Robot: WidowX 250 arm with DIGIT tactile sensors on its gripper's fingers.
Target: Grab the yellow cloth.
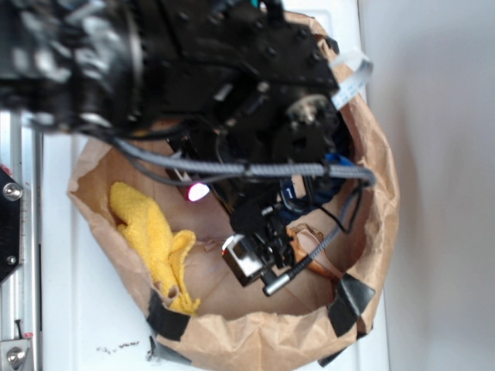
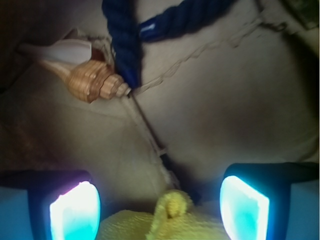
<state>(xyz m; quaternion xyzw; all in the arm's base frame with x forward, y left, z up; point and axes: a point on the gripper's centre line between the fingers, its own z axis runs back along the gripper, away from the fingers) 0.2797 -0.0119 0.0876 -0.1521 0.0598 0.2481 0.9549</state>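
Claw (image 2: 160,205): spread wide, holding nothing, its two lit pads on either side of a gap.
Yellow cloth (image 2: 167,220): low between the pads, one bunched end poking up into the gap; in the exterior view (image 1: 151,232) it lies long and lumpy in the brown paper bag (image 1: 255,336).
Handling: probably light, soft and fuzzy, so it should compress and not slip.
Hold: pinch the raised fold.
Beyond the claw: tan seashell (image 2: 87,75) and dark blue rope (image 2: 125,45), well apart from the cloth.

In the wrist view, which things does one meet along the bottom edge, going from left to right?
Left finger pad → yellow cloth → right finger pad.
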